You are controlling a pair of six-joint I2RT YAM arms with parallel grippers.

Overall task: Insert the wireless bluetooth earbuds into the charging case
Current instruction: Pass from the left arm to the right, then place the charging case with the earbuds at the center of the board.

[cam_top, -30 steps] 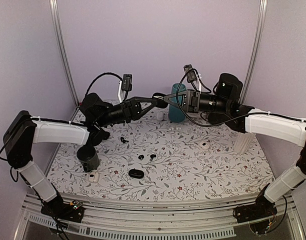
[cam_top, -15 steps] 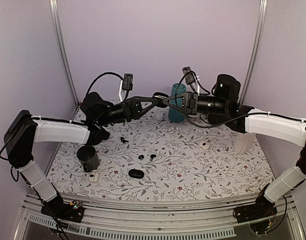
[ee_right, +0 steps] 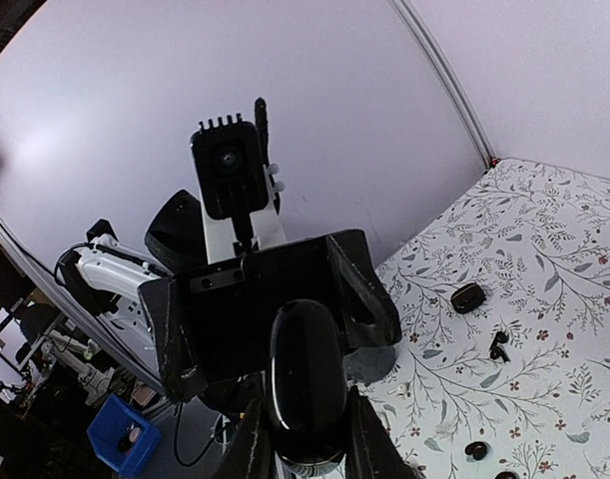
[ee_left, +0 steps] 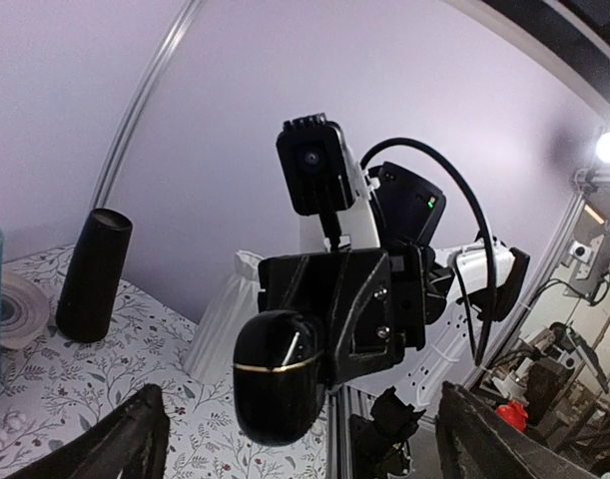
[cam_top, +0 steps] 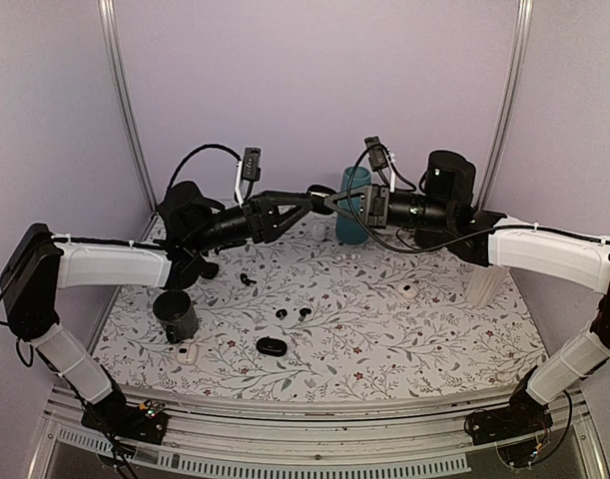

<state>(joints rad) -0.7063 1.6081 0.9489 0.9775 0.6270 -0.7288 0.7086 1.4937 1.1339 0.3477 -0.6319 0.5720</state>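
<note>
The left pincer [cam_top: 312, 196] is raised over the far middle of the desk [cam_top: 434, 349] with its jaws spread wide. In its wrist view a finger stands either side of the charging case [ee_left: 280, 374], and neither touches it. Below and to the left, the earbuds [cam_top: 247, 278] lie loose on the desk, well apart from the case. A second black case [cam_top: 271, 346] sits nearer the front edge. The right pincer [ee_right: 303, 454] reaches in from the right and is clamped on the charging case, holding it in the air. The gold seam looks unbroken, so I judge the lid shut. None of the inserting is done: the case needs opening and both earbuds need picking up and seating.
</note>
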